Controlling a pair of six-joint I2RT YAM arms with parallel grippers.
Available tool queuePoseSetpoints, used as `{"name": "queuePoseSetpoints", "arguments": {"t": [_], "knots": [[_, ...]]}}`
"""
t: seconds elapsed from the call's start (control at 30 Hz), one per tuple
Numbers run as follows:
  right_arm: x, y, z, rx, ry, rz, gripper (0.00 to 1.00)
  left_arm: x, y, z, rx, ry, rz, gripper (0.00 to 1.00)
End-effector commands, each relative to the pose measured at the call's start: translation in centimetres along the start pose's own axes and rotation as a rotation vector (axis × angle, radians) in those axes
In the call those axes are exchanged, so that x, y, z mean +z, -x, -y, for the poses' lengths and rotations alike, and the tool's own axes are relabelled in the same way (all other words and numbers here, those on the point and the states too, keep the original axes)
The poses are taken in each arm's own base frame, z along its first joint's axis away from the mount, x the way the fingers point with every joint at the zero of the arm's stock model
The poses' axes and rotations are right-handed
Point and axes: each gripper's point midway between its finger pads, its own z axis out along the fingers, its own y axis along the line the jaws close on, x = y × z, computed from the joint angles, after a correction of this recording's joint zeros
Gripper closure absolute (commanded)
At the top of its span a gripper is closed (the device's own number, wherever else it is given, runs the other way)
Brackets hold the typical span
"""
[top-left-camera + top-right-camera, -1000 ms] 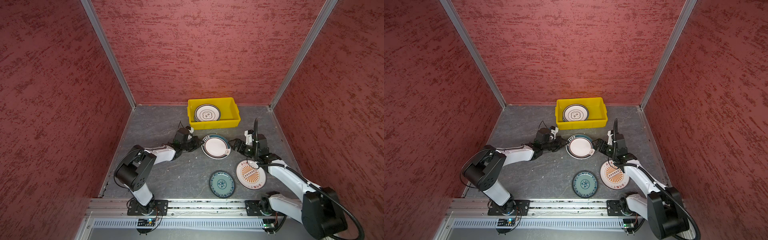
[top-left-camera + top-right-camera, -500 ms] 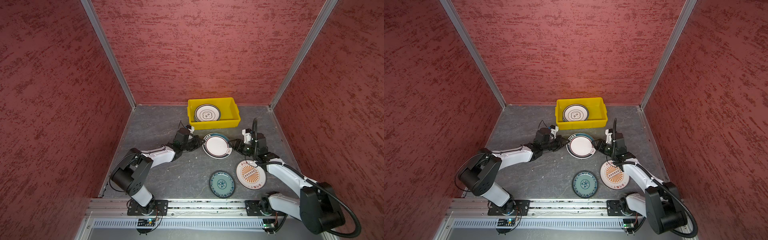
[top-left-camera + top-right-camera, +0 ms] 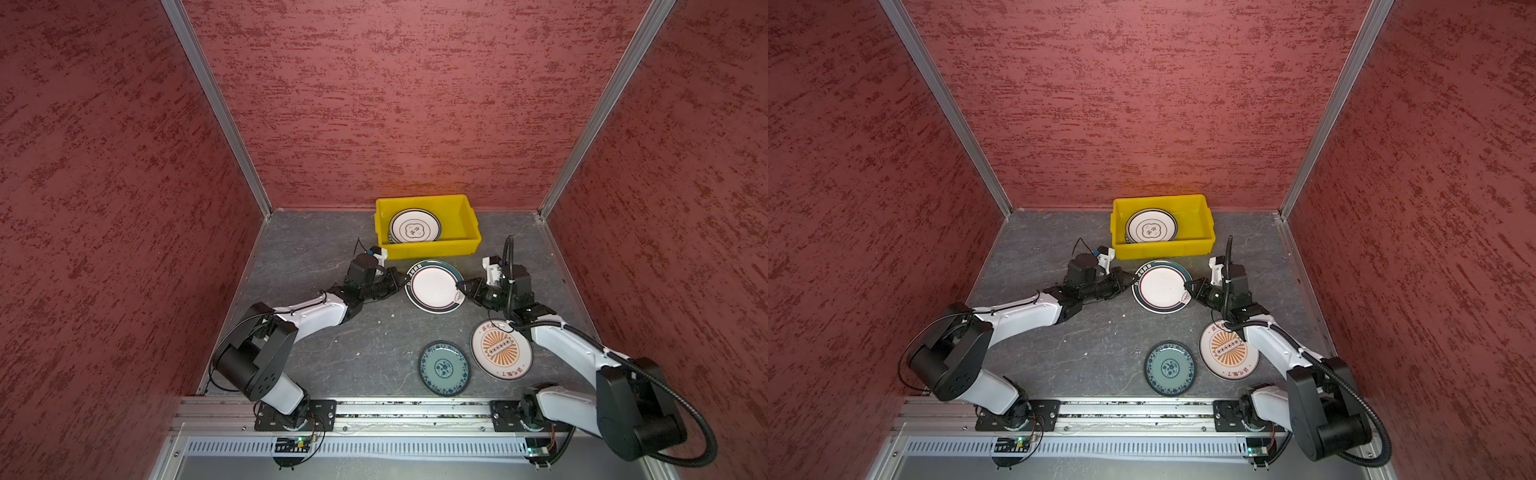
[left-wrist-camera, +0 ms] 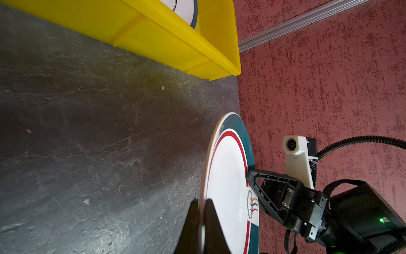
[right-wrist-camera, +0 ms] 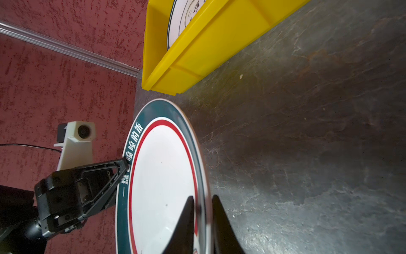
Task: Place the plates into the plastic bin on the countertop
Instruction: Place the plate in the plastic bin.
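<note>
**Grip shared on teal-rimmed plate (image 3: 434,286)**

Opposite rim edges are clamped by the left gripper (image 3: 406,279) and right gripper (image 3: 459,286), just in front of the plastic bin (image 3: 432,249) on the countertop (image 3: 332,353). A handover to the right gripper is judged in hand; a release by the left gripper is called for, then a carry to the bin by the right one alone.

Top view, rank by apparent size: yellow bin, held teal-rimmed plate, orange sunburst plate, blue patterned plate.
1. yellow bin
2-3. teal-rimmed plate and orange sunburst plate: look about alike, so not ranked
4. blue patterned plate
</note>
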Motion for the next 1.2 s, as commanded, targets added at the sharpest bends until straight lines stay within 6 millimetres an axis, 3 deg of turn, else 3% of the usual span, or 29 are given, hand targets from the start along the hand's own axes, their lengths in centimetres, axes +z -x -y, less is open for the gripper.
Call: {"name": "queuePoseSetpoints", "arguments": {"t": [0.0,0.1,0.27,0.37,0.47,0.63,0.83,1.0,1.17], "knots": [[0.2,0.7,-0.8,-0.021,0.028,0.009,0.96,-0.5,1.3,2.4,0.042,-0.068,0.041,1.0],[0.3,0.8,-0.7,-0.014,0.023,0.015,1.0,-0.6,1.3,2.2,0.04,-0.063,0.043,0.97],[0.4,1.7,-0.8,-0.018,0.01,0.043,1.0,-1.5,1.7,2.2,0.055,-0.055,0.069,0.41],[0.7,2.8,-1.1,-0.022,0.002,0.067,1.0,-2.7,2.2,2.1,0.072,-0.033,0.108,0.21],[1.3,4.0,-1.9,-0.031,0.015,0.081,1.0,-4.2,3.0,1.8,0.087,0.002,0.15,0.08],[2.6,6.9,-3.9,-0.051,0.045,0.113,1.0,-6.9,4.1,1.2,0.104,0.03,0.217,0.01],[4.2,11.5,-6.2,-0.102,0.04,0.179,1.0,-9.5,4.7,0.3,0.122,0.073,0.259,0.01],[6.1,15.3,-5.9,-0.127,-0.048,0.244,1.0,-10.5,4.3,0.2,0.131,0.075,0.268,0.0],[9.0,17.6,-6.4,-0.127,-0.039,0.234,1.0,-10.9,3.8,0.3,0.135,0.086,0.267,0.01]]}}
